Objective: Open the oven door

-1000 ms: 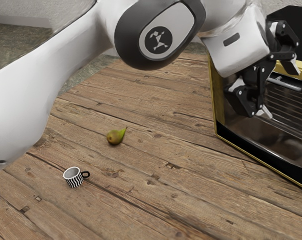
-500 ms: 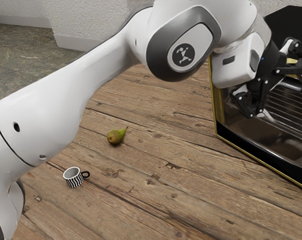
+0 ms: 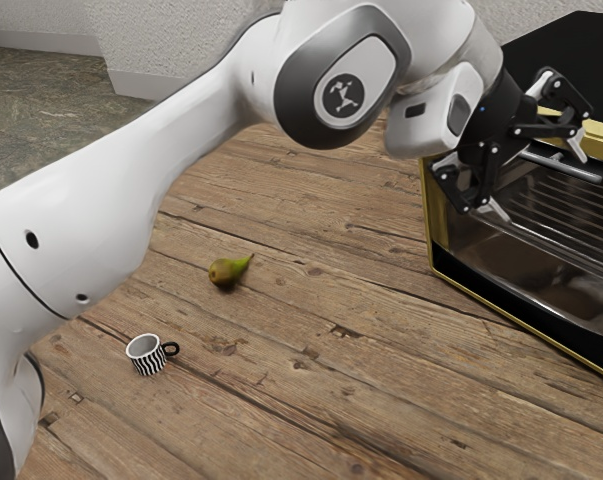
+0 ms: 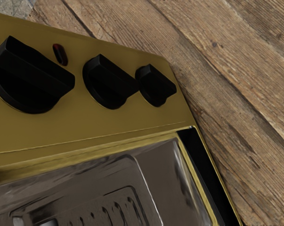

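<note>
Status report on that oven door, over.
Gripper open, empty. Oven door looks shut. Pear and mug well clear of it. Over.

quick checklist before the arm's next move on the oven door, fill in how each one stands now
1. Gripper open: ok, fingers spread apart.
2. Handle gripped: not ok, the fingers aren't closed on it.
3. Handle lined up between the fingertips in depth: cannot tell.
4. Pear apart from the oven: ok.
5. Mug upright and apart from the oven: ok.
</note>
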### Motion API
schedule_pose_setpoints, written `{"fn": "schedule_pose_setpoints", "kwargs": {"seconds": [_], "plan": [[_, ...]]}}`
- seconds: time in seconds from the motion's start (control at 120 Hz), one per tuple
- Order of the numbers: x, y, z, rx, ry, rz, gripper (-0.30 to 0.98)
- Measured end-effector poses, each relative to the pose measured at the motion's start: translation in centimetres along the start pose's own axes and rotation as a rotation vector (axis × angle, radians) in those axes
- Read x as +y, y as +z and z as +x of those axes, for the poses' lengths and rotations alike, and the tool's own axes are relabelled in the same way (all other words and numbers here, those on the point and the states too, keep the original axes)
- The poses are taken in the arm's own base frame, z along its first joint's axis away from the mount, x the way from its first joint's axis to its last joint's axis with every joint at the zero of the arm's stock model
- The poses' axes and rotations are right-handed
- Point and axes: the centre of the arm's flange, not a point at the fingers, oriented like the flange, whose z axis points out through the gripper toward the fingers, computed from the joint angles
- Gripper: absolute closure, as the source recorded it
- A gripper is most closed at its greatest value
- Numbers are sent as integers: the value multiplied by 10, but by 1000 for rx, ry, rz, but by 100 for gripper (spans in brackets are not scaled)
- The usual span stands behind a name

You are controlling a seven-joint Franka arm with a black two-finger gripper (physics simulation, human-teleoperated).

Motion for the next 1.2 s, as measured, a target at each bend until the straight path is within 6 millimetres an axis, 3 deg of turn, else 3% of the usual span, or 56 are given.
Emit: {"fn": "schedule_pose_setpoints", "kwargs": {"seconds": [0.667, 0.817, 0.875, 0.942, 1.05, 1.117, 1.15, 1.2], "plan": [[4, 43, -26, 22, 57, 44, -1], [5, 40, -26, 34, 60, 38, 3], [10, 31, -34, 29, 47, 32, 5], [17, 29, -35, 26, 45, 4, 1], [40, 14, -15, -11, 58, -71, 0], [61, 6, 12, -45, 68, -119, 1], [76, 3, 27, -64, 66, -145, 1], [122, -6, 59, -120, 49, -207, 2]]}}
